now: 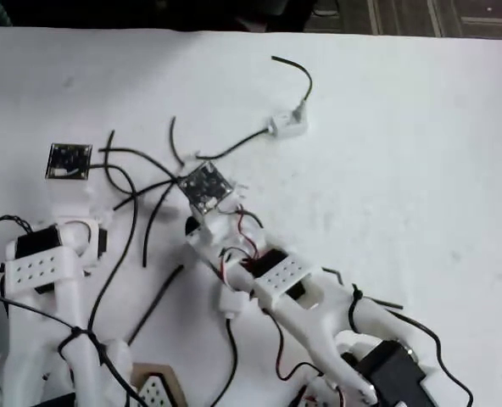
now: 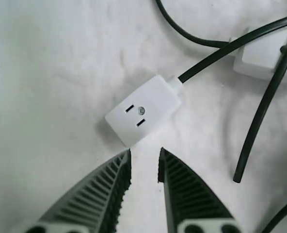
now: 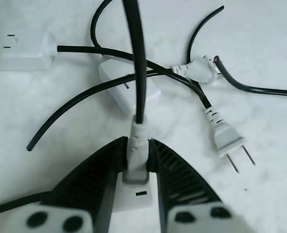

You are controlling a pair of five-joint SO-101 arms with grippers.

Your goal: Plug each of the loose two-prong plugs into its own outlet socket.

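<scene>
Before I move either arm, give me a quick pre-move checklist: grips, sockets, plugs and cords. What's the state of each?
1. Right gripper grips the white connector with a black cord: ok, shut on it.
2. Which end that connector is, prongs or slots: cannot tell.
3. Left gripper open, facing the white two-slot socket block: ok, not touching.
4. That socket block's slots empty: ok.
5. Loose white two-prong plug on the table, prongs straight: ok.
6. Cords out of the way: not ok, black cords cross over a second white block.
</scene>
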